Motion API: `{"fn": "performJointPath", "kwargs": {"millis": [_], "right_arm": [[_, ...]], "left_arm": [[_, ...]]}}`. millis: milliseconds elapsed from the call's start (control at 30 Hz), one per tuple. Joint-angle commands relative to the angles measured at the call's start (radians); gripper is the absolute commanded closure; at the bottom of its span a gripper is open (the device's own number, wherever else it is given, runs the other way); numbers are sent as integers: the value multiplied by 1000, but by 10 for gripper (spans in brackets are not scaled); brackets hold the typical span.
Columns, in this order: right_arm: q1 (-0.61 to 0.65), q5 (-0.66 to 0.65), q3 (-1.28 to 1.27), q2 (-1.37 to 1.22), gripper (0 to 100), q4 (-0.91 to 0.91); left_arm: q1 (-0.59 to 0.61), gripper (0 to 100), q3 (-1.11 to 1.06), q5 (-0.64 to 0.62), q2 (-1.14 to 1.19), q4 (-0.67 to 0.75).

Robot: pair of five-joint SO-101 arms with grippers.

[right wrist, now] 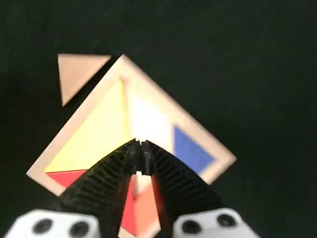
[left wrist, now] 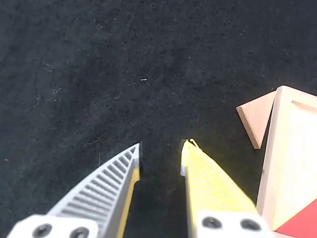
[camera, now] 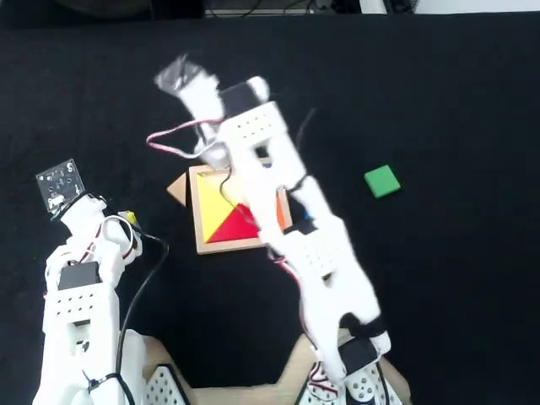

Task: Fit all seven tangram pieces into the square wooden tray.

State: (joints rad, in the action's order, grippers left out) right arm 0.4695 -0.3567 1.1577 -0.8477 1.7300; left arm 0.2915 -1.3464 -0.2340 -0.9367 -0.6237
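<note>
High view: the green square (camera: 382, 181) lies well away from both pincers, on the far side of the wooden tray (camera: 196, 215) from the left arm.

Left wrist view: the left pincer (left wrist: 161, 146) gapes empty. The tan triangle (left wrist: 252, 119) lies ahead of it and off to one side, just beside the tray's corner.

Right wrist view: the right pincer (right wrist: 140, 145) has its tips pinched together over the tray, above the yellow piece (right wrist: 94, 139), red piece (right wrist: 64, 177), orange piece (right wrist: 146, 213) and blue piece (right wrist: 190, 148).

I count six pieces, four in and two out. They are likely light, stiff and smooth, best pinched across opposite edges.

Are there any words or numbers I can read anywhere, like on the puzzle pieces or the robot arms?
No readable text anywhere.
The small dark board on the left arm: pale marks, too small to read.
The wooden tray and green piece: plain, no print.
</note>
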Motion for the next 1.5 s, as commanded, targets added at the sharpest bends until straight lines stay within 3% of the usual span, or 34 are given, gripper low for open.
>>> {"fn": "performJointPath", "kwargs": {"millis": [0, 100, 267, 400, 500, 667, 833, 1000, 1133, 1267, 1367, 1467], "right_arm": [[-103, -8, -47, 199, 988, 38], [-187, -29, -239, 360, 988, 37], [-325, -195, -582, 613, 988, 12], [-471, -296, -831, 734, 987, -112], [-577, -445, -995, 748, 983, -218], [-669, -520, -1193, 753, 859, -359], [-569, -520, -1244, 759, 815, -316], [-385, -489, -1251, 822, 815, -296], [-201, -324, -1245, 875, 815, -361], [-43, -32, -1242, 854, 815, -483], [26, 161, -1185, 802, 834, -520], [77, 249, -1055, 720, 871, -493]], "left_arm": [[-10, 848, 7, -6, -9, 17], [-12, 848, 7, -6, -9, 17], [-13, 848, 7, -6, -9, 18], [-13, 848, 7, -6, -9, 18], [-13, 848, 7, -6, -6, 18], [-13, 848, 7, -6, -6, 18], [-13, 847, -42, -5, -14, 114], [1, 851, -53, -6, -14, 138], [91, 852, -38, -38, -14, 137], [180, 848, -12, -86, -14, 77], [252, 848, 58, 58, -14, -106], [351, 851, 62, 230, -14, -235]]}}
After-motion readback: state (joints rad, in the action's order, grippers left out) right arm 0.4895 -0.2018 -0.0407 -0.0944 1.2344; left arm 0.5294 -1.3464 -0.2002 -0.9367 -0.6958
